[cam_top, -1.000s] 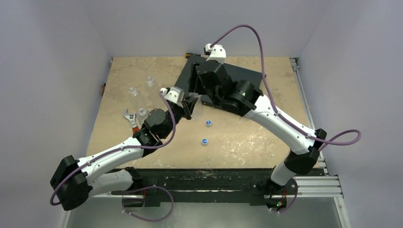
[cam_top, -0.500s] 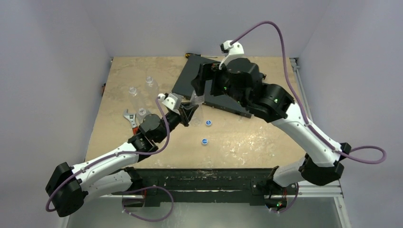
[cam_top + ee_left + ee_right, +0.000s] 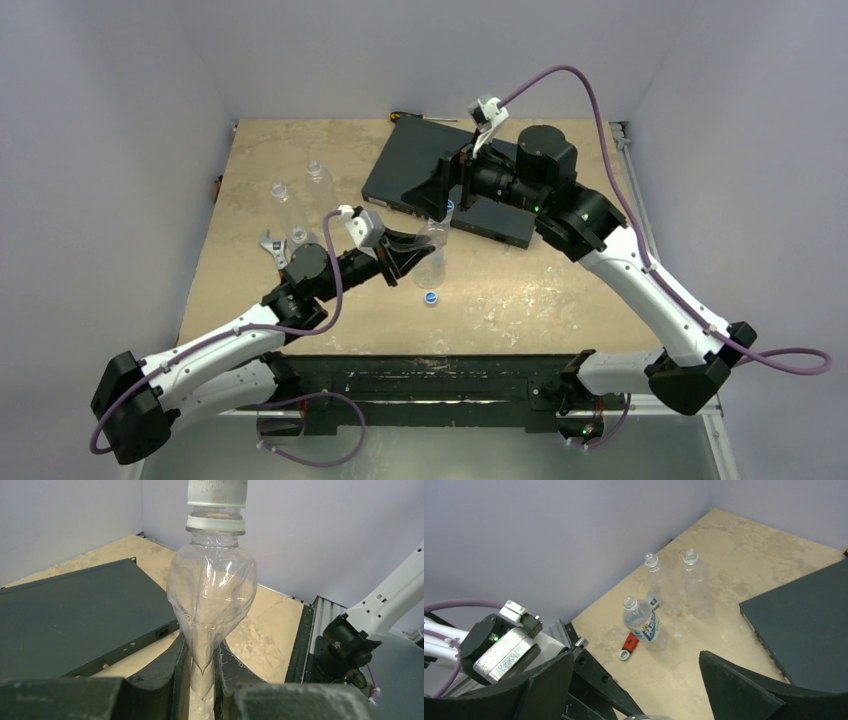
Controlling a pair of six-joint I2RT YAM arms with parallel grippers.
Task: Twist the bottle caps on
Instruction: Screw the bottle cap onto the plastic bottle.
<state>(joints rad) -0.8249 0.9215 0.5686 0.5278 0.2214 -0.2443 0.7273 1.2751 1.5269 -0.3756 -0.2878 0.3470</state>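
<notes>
The left gripper [image 3: 415, 262] is clamped on the body of a clear bottle [image 3: 433, 236] and holds it over the middle of the table [image 3: 560, 300], just near of the flat black box [image 3: 400, 170]. From above, the bottle's neck end points toward the far side and carries a cap [image 3: 447, 208] that is blue on top. The right gripper [image 3: 436, 198] sits right at that cap with its jaws spread wide, grasping nothing. A second cap [image 3: 430, 297] lies loose on the table just near of the held bottle. Three other bottles [image 3: 318, 178] stand uncapped at the far left, a wrench [image 3: 272, 250] lies beside the nearest of them, and a screwdriver [image 3: 410, 117] lies at the far edge. In the left wrist view, the two dark fingers [image 3: 167, 677] pinch the bottle so hard that its wall is creased flat between them. The cap sits on the neck above, though how tightly cannot be told. In the right wrist view, both fingers [image 3: 744, 690] stand far apart with open space between them. Beyond them are the three open-necked bottles, one with a blue-white label, and the red-handled wrench just beside that one.
</notes>
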